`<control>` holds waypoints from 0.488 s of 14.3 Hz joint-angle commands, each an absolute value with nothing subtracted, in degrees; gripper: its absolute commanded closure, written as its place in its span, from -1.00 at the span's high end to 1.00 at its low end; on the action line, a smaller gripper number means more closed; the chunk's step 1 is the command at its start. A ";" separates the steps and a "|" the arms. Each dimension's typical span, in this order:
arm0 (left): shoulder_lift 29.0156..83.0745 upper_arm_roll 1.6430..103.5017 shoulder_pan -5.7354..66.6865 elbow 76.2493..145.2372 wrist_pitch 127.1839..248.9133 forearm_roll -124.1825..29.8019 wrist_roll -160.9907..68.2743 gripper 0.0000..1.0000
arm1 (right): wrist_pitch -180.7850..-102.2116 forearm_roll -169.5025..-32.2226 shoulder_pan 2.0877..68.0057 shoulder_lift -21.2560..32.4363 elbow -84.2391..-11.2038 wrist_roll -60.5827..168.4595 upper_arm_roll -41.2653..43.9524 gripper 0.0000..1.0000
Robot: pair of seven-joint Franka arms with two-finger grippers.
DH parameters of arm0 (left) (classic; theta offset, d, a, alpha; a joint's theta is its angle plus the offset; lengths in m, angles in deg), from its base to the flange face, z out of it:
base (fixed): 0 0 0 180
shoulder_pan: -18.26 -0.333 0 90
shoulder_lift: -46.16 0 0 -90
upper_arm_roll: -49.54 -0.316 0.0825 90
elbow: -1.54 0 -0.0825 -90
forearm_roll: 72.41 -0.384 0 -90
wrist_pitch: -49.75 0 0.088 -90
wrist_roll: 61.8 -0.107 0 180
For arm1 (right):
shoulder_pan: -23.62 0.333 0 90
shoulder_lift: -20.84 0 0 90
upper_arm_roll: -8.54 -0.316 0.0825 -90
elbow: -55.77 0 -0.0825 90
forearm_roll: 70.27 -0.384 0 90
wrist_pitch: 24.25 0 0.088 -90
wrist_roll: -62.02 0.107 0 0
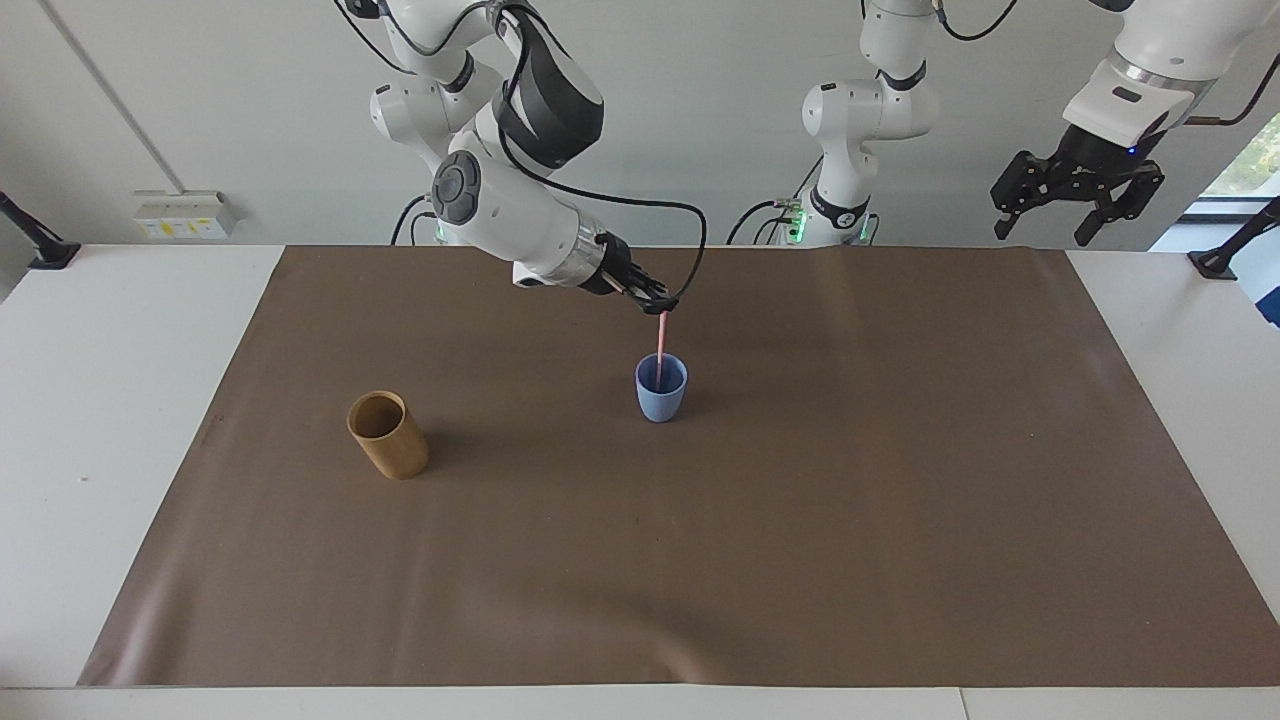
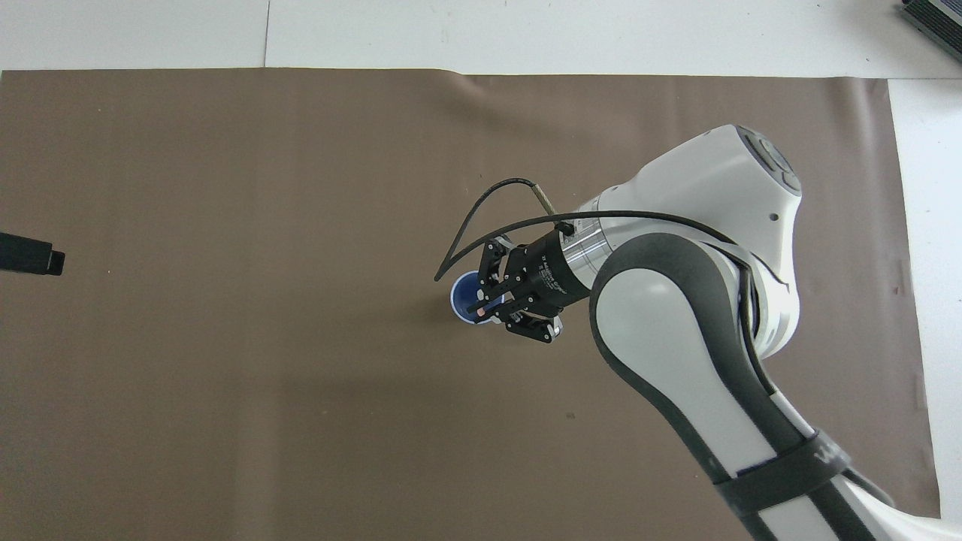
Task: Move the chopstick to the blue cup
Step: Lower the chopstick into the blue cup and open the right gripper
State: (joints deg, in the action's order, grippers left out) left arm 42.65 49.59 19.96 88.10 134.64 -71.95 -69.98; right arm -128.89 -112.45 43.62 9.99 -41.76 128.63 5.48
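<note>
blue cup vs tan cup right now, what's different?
The blue cup is tapered with a rounded base; the tan cup is a taller, straight cylinder. The blue cup has the pink chopstick standing in it, under the right gripper; nothing shows in the tan cup. The tan cup sits toward the right arm's end. Both stand on the brown mat, mouths up.

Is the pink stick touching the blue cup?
Touching. In the facing view the stick stands with its lower end inside the blue cup, top at the right claw.
</note>
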 commanded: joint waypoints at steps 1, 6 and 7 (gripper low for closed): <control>42.38 50.25 19.14 87.77 133.60 -72.85 -70.15 1.00 | -126.74 -111.77 42.79 11.17 -40.40 128.56 5.64 1.00; 42.38 50.25 19.14 87.77 133.60 -72.85 -70.15 1.00 | -124.11 -97.46 42.61 17.31 -39.24 126.73 5.90 1.00; 42.38 50.25 19.14 87.77 133.69 -72.85 -70.15 1.00 | -123.05 -95.52 42.00 18.37 -39.24 123.75 6.17 1.00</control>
